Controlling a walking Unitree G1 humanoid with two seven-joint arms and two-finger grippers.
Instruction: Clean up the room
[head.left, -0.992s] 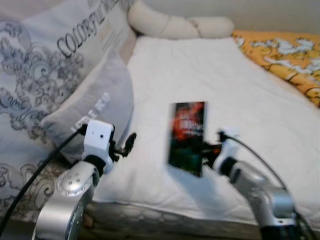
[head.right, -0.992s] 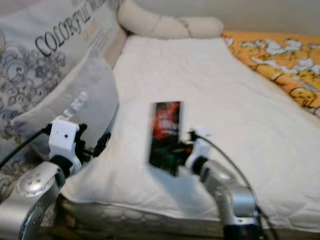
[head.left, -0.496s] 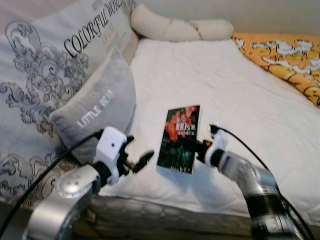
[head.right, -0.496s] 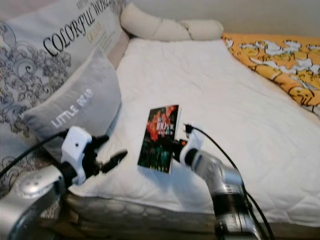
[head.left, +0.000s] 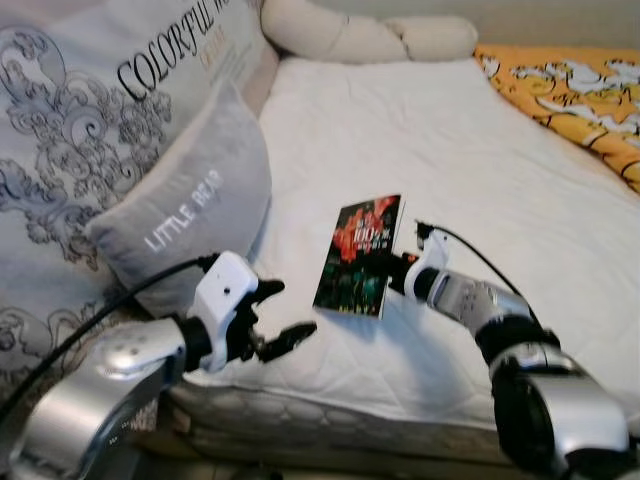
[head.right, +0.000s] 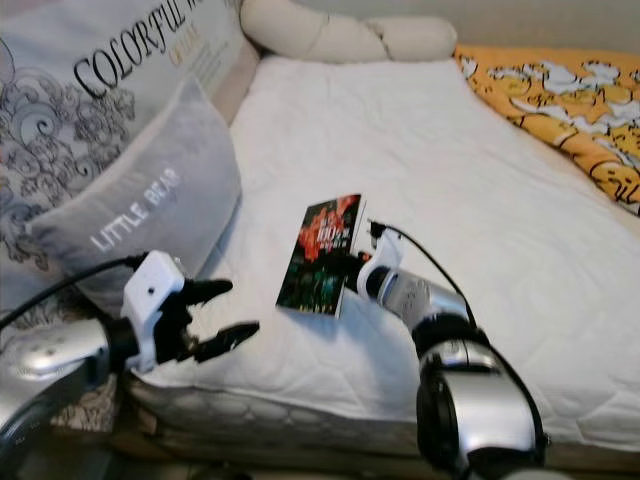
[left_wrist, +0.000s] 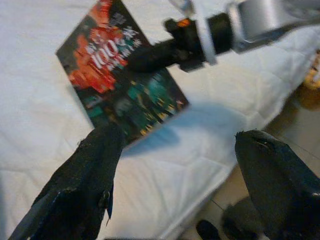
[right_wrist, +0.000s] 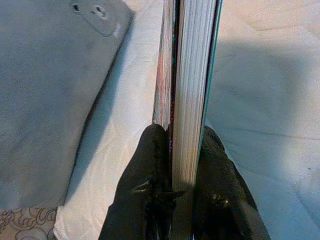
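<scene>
A book with a dark red and green cover is held just above the white bed, tilted. My right gripper is shut on its right edge; in the right wrist view both fingers pinch the book seen edge-on. My left gripper is open, raised above the mattress's front left edge, a little left of the book. The left wrist view has its two fingers spread wide, with the book and the right gripper beyond them.
A grey "LITTLE BEAR" pillow leans against a large patterned cushion at the left. A cream bolster lies at the head of the bed. An orange patterned blanket covers the far right. Floor lies beyond the mattress edge.
The right gripper has carried the book slightly forward and lower over the bed. The left gripper has moved right along the mattress edge, its fingers spread wider. The camera has shifted a little.
</scene>
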